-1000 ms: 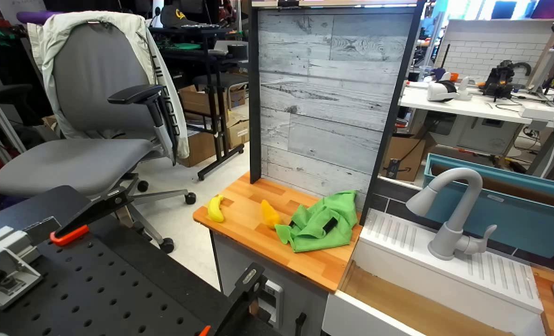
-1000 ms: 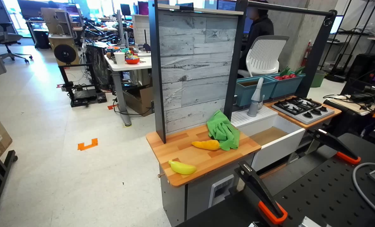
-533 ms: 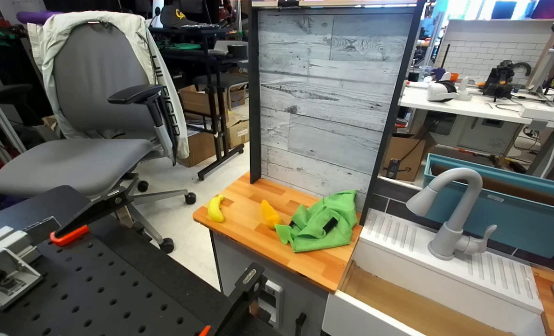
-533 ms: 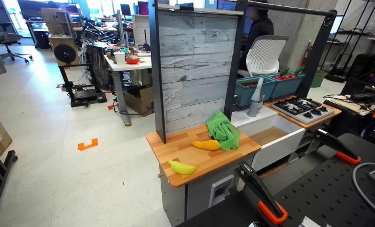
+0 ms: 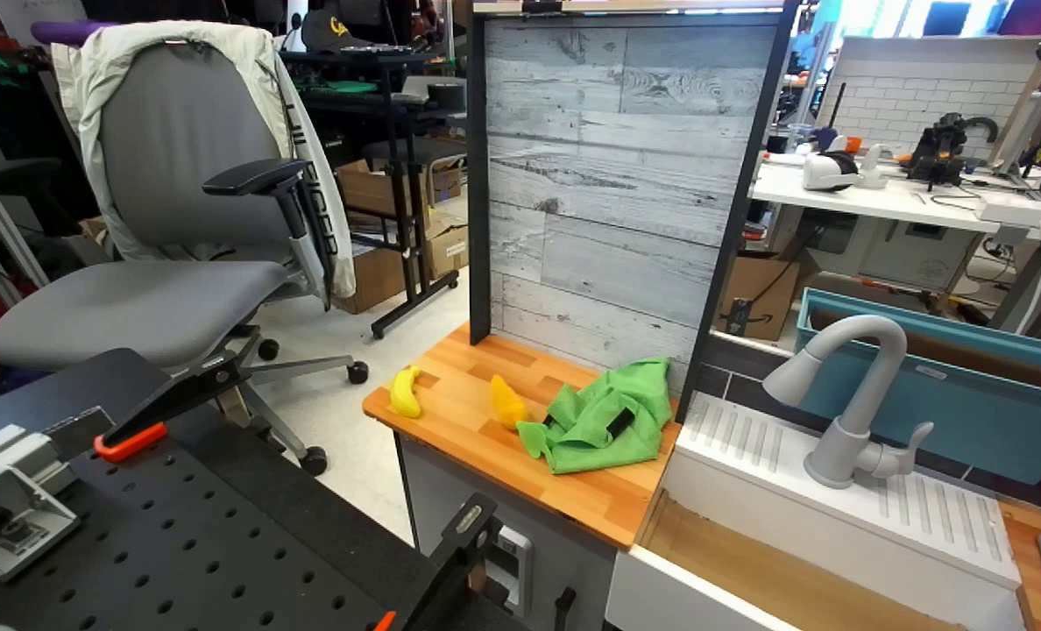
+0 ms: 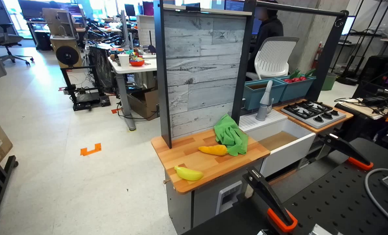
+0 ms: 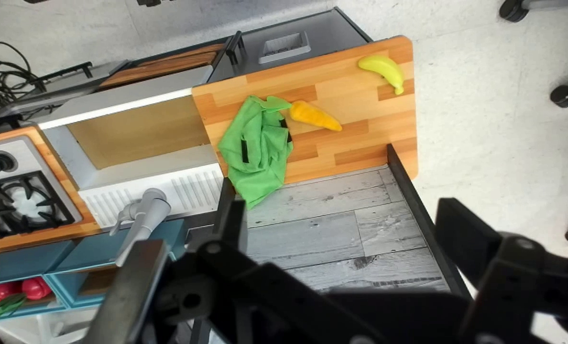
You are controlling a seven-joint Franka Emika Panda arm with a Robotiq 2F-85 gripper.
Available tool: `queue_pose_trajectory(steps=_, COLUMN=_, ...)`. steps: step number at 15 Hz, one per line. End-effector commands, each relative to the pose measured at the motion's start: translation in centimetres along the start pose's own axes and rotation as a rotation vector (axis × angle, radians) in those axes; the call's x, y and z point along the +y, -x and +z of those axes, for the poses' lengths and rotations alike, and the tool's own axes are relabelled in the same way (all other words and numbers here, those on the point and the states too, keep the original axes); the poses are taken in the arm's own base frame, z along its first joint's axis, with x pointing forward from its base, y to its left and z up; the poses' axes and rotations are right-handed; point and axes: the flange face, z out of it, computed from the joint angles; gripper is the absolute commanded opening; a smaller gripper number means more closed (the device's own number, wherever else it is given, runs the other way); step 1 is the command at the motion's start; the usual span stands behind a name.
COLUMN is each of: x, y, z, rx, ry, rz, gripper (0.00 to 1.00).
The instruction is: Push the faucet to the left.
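Nothing has visibly shifted in the exterior views this past second, so your claw (image 7: 344, 220), spread and empty, likely isn't pushing the faucet (image 5: 862, 407) standing at the back of the sink (image 5: 836, 543).

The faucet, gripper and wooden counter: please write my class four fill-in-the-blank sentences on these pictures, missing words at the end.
The faucet is coloured light ____.
In the wrist view, the toy carrot lies ____ the banana and the cloth.
The cloth is mostly ____.
In the wrist view, the gripper is ____, not shut.

Missing words: grey; between; green; open.
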Motion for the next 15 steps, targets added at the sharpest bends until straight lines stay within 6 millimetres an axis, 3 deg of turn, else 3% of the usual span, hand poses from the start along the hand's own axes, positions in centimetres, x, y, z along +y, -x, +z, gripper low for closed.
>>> queue_pose_trajectory(steps=1, x=-0.4, y=-4.3, z=2.1, rx=-0.018, ry=-0.032, rz=0.08, gripper=1.0)
queue_pose_trajectory(steps=6, x=1.1, y=-10.1, z=6.4, rx=-0.055, ry=-0.033, rz=0.15, gripper=1.0)
queue_pose_trajectory(steps=11, x=4.7, y=-15.0, z=11.4, rx=-0.068, ry=-0.042, rz=0.235, gripper=1.0)
queue_pose_trajectory(steps=15, x=7.9, y=-17.5, z=15.4, rx=-0.06, ry=-0.069, rz=0.292, gripper=1.0)
